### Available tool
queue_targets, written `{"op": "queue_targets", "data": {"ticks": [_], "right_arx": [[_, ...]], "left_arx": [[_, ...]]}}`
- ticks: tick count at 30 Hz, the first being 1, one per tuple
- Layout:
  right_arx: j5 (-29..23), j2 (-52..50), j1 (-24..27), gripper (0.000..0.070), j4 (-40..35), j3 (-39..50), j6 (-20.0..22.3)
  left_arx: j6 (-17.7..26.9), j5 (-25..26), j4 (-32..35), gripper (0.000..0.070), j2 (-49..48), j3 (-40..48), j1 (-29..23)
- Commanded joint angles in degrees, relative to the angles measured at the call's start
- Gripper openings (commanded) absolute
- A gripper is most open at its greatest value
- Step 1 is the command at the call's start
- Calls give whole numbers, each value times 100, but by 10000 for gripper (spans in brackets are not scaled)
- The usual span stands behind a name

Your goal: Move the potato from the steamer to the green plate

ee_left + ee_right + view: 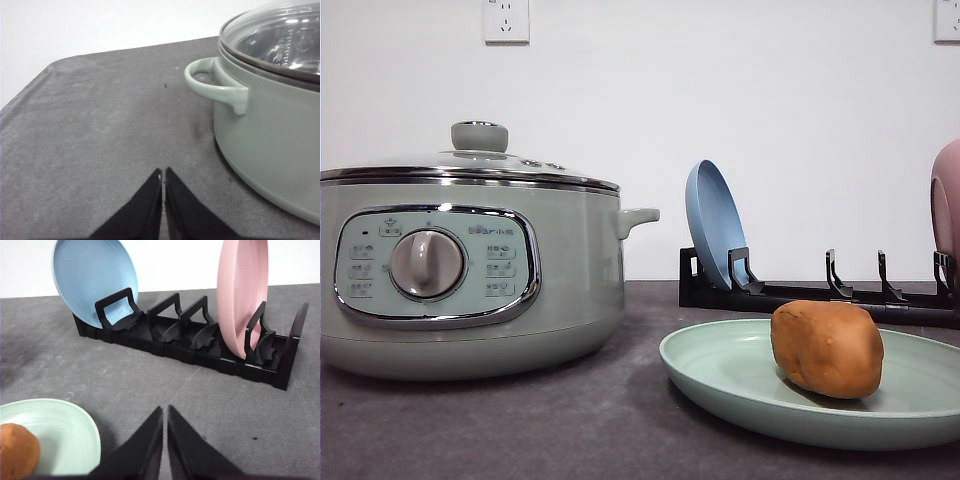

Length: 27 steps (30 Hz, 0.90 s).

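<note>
Front view: potato (pixel 827 349) lengthwise left-right.

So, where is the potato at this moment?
In the front view the potato lies on the green plate, at the table's right side, in front of the black dish rack and right of the steamer.

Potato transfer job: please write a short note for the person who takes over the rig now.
Left gripper: shut, empty, over the dark table beside the steamer.
Right gripper: shut, empty, facing the black rack with the blue plate and pink plate.
Steamer lid is on.
Potato lies on the green plate.
Done: the transfer looks complete.
Left: nothing visible.
</note>
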State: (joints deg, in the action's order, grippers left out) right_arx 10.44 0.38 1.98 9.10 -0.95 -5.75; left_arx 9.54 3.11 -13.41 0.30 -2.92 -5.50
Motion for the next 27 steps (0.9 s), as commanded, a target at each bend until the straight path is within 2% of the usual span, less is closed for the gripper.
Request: {"op": "queue_targets", "data": {"ticks": [1,27], "right_arx": [[0,-17,4,3,-7,31,42],[0,-17,4,3,-7,31,42]], "left_arx": [[-15,13,-195,1,-12,42,-12],[-15,13,-195,1,-13,42,-13]]}}
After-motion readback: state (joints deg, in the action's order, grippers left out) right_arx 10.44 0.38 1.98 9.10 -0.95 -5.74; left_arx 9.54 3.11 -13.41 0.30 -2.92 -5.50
